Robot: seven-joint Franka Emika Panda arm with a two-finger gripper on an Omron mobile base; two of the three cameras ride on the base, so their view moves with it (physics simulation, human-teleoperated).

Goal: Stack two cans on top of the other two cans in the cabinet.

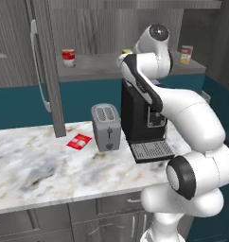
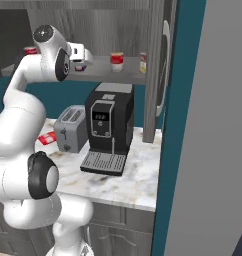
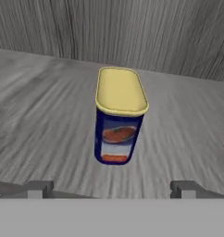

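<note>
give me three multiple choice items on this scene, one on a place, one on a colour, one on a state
1. Where does the blue can stand?
A. on the cabinet shelf
B. on the toaster
C. in a drawer

2. What colour is the blue can's top?
A. green
B. yellow
C. black

3. How is the hand set?
A. shut on the blue can
B. shut on nothing
C. open, with the blue can ahead of its fingertips

Answers:
1. A, the hand view shows it upright on the grey wood-grain board.
2. B, its top and rim are plainly yellow above the blue side.
3. C, the two fingertips stand far apart and do not touch the can.
</note>
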